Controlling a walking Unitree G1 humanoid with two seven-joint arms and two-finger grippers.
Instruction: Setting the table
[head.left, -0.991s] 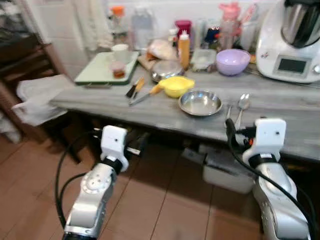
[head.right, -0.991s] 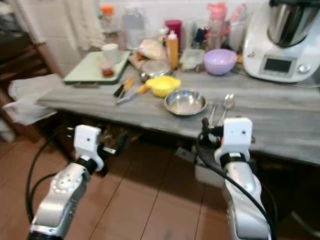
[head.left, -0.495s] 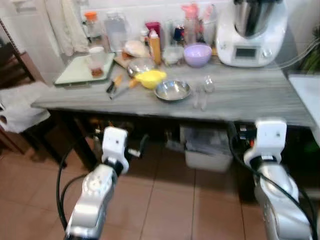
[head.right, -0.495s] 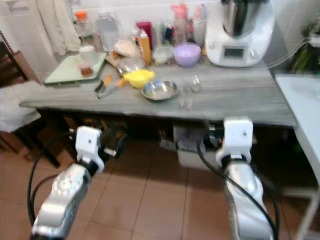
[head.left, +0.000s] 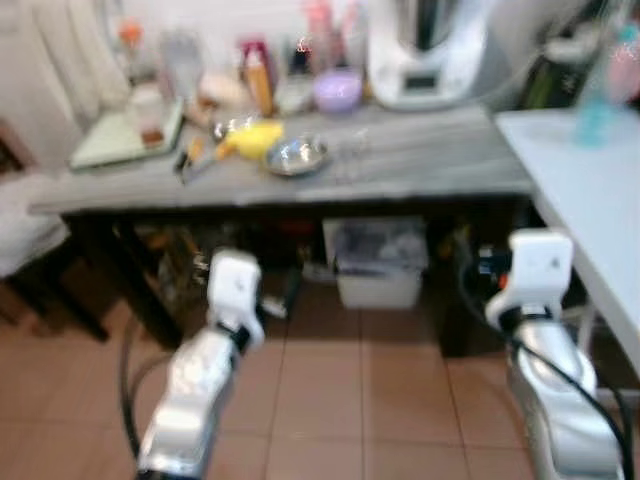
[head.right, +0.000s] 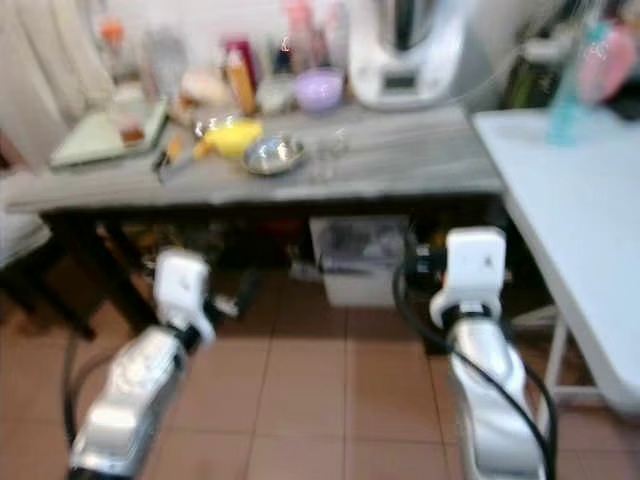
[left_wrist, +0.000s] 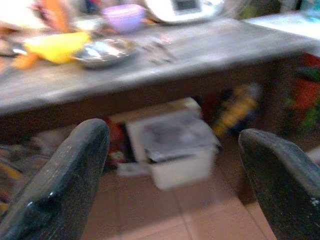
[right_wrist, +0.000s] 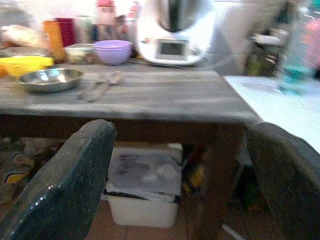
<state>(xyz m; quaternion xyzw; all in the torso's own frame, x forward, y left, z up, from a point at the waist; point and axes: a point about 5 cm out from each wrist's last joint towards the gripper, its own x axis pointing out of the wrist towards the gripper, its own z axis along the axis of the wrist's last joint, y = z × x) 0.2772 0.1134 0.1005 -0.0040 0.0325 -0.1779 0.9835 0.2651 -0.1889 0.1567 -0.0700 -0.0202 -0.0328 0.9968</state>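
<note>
A shiny steel bowl (right_wrist: 50, 79) sits upright on the grey counter (right_wrist: 165, 97).

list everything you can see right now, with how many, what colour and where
Wooden counter: one, grey, across the middle, tiled floor below.
Metal bowl: one, silver, on the counter near its front.
Yellow bowl: one, yellow, just behind and left of the metal bowl.
Purple bowl: one, lilac, at the back of the counter.
Kitchen machine: one, white, back of the counter, right of the purple bowl.
Tray: one, pale green, counter's left end.
Storage bin: one, white, on the floor under the counter.
White table: one, white, to the right.
Bottle: one, turquoise, on the white table; blurred.
Left gripper: black jaws open, held low before the counter.
Right gripper: black jaws open, held low.
</note>
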